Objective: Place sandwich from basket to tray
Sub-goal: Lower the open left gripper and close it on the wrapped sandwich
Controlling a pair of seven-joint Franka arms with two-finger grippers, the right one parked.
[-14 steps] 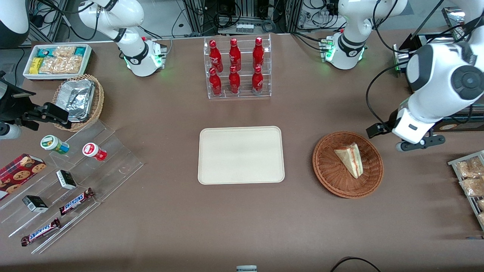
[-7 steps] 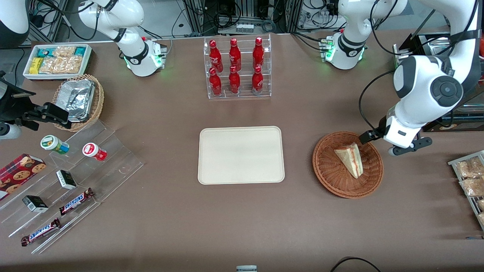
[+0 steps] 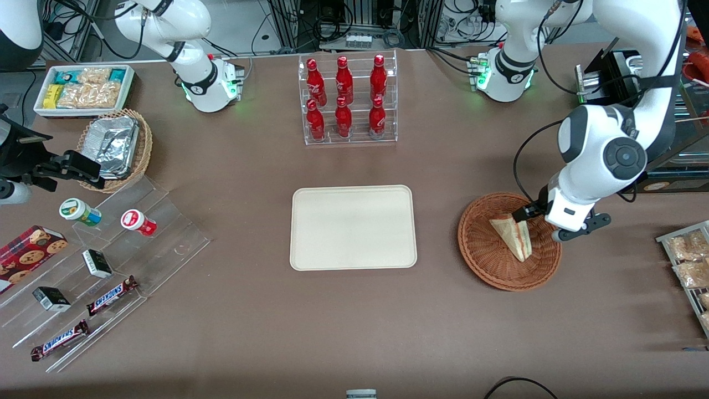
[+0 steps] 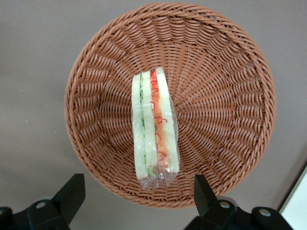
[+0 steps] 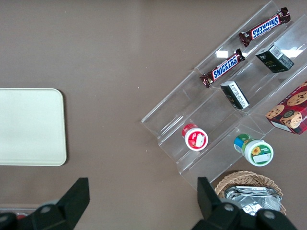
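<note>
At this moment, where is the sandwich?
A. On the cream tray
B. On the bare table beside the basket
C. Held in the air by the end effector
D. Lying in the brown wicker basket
D. The sandwich lies in the basket, and the open end effector hangs above it with its fingers apart on either side, while the tray holds nothing.

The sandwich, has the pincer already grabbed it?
No. The sandwich lies loose in the basket, and the pincer hangs open above it with its fingers spread wide apart.
</note>
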